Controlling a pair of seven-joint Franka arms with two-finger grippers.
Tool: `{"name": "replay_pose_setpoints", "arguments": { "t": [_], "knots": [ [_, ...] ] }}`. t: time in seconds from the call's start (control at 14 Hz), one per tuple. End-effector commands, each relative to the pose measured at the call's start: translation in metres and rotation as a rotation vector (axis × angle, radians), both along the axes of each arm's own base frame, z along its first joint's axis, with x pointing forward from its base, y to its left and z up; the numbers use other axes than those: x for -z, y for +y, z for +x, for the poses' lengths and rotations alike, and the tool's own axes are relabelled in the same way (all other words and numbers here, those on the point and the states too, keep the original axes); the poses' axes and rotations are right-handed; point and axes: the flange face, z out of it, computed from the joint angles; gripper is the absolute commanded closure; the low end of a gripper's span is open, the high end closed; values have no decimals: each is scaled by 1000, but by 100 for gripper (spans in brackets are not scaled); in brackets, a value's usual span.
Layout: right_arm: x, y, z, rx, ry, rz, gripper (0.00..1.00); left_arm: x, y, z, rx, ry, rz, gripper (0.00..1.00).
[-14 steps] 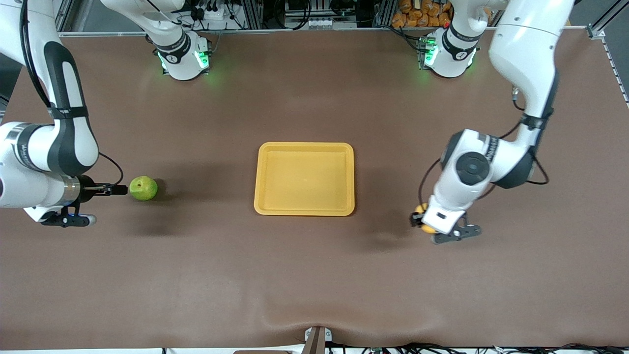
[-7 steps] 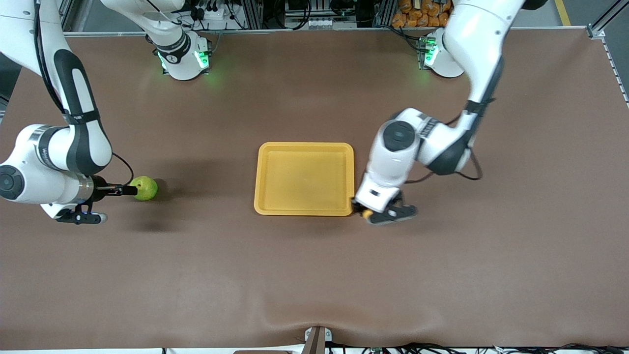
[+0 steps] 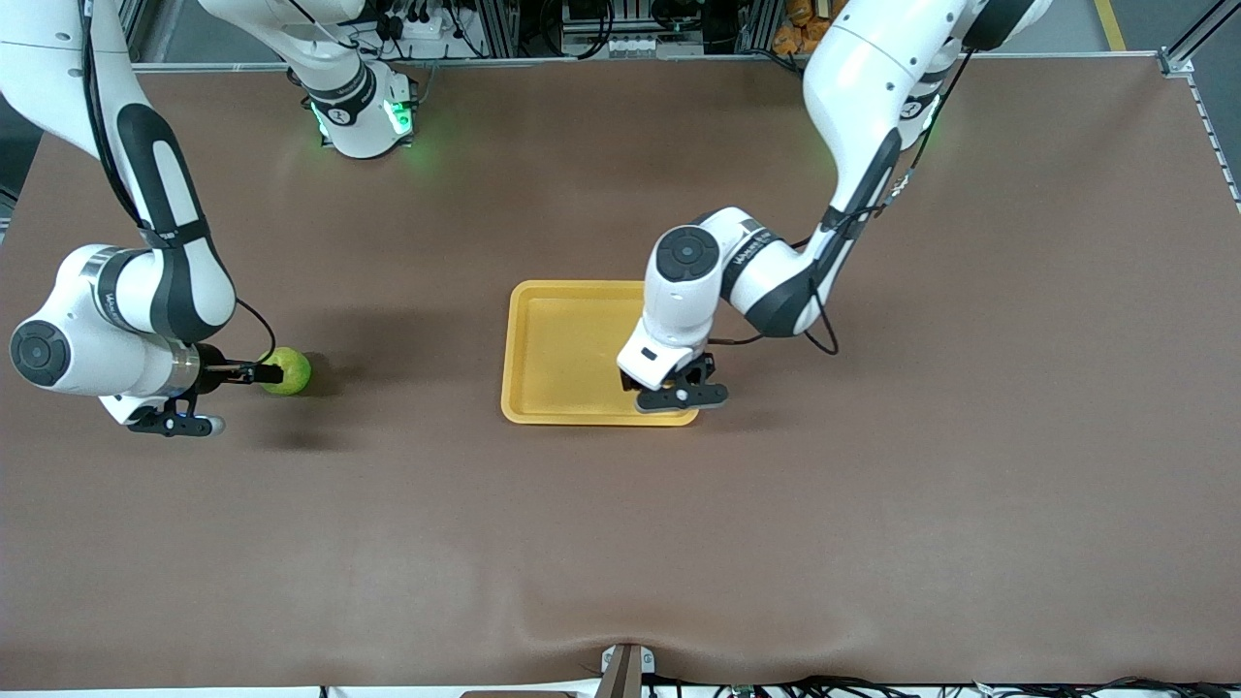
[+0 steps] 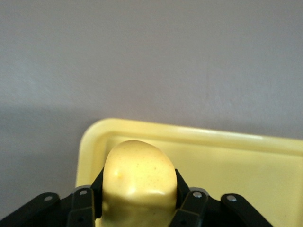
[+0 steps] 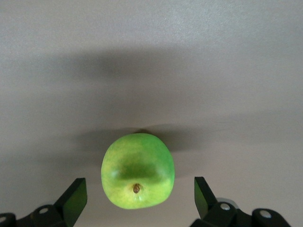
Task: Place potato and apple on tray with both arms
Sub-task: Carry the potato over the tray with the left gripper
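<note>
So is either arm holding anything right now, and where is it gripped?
The left pincer grips the potato by its sides, over the tray. The right pincer is open around the apple, not gripping.

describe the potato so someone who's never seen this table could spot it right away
Find the yellow tray mid-table; the left gripper hangs over its corner toward the left arm's end. The potato is the oblong yellow lump clamped between its fingers, unlike the round green apple on the table by the right gripper.
</note>
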Motion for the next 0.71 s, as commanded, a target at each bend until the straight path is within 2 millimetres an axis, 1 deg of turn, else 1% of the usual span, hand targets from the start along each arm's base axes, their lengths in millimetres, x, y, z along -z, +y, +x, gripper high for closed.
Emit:
{"name": "replay_pose_setpoints", "arguments": {
  "t": [0.0, 0.07, 0.21, 0.29, 0.43, 0.64],
  "knots": [
    [14, 1, -12, 18, -26, 16, 0, 11, -4, -6, 34, 41, 88, 97],
    [15, 1, -13, 19, -26, 16, 0, 19, -2, -12, 62, 80, 131, 99],
    [15, 1, -13, 14, -28, 16, 0, 21, -1, -15, 81, 99, 152, 99],
    [16, 1, -14, 20, -27, 20, 0, 22, -5, -19, 91, 100, 156, 99],
    [19, 4, -15, 31, -34, 32, 0, 31, -14, -28, 108, 108, 162, 97],
    [28, 4, -20, 29, -55, 25, 0, 48, -16, -35, 117, 126, 178, 93]
  ]
}}
